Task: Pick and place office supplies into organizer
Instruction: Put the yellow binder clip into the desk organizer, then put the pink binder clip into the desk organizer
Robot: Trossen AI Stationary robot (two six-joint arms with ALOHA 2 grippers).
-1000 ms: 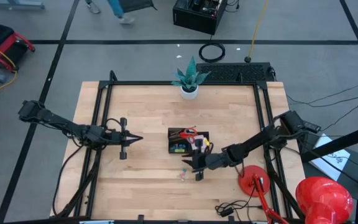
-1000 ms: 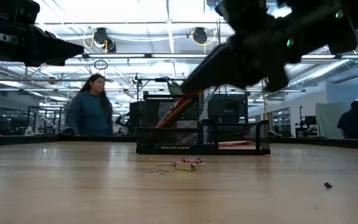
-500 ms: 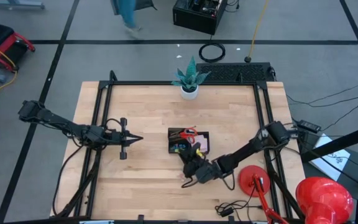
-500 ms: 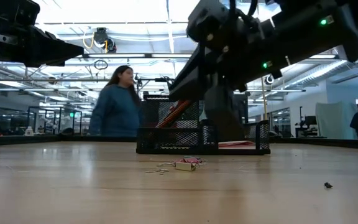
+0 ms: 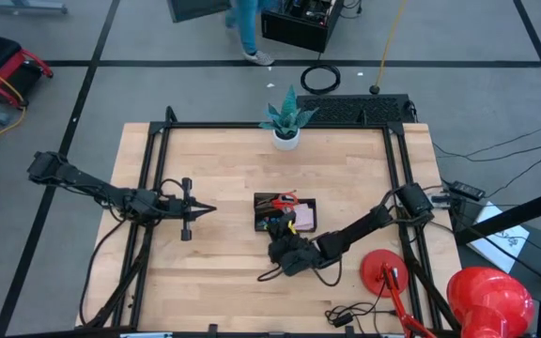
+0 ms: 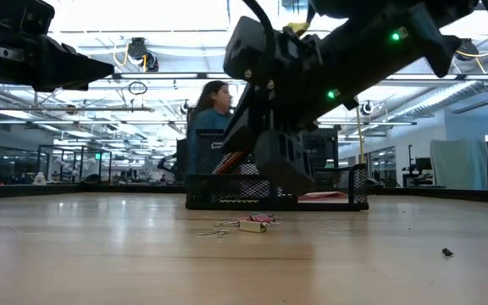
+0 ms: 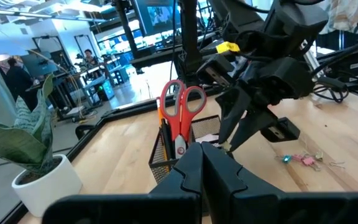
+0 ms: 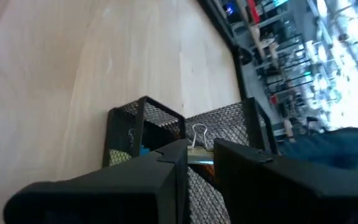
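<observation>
- At the middle of the wooden table stands the black mesh organizer; the left wrist view shows red-handled scissors standing handles-up in its tall compartment beside an orange pencil, and the high view shows a pink sticky-note pad lying in the lower tray part.
- Just in front of the organizer, the right gripper hangs low over the board, its fingers pinched on a small pale paper clip, with the mesh walls right behind it in the right wrist view.
- On the bare wood near the front edge lie more loose clips and a small pink and pale piece; the low view shows them resting apart from the organizer, with the right arm above them.
- The left gripper waits over the left half of the table, well apart from the organizer, its jaws pressed together and empty.
- A white pot with a spiky green plant sits at the far edge; a red lamp stands on the table's right front corner.
- Beyond the table lies a grey floor with black lines; a person in a blue top shows behind the organizer in the low view, and only as legs at the top of the high view.
</observation>
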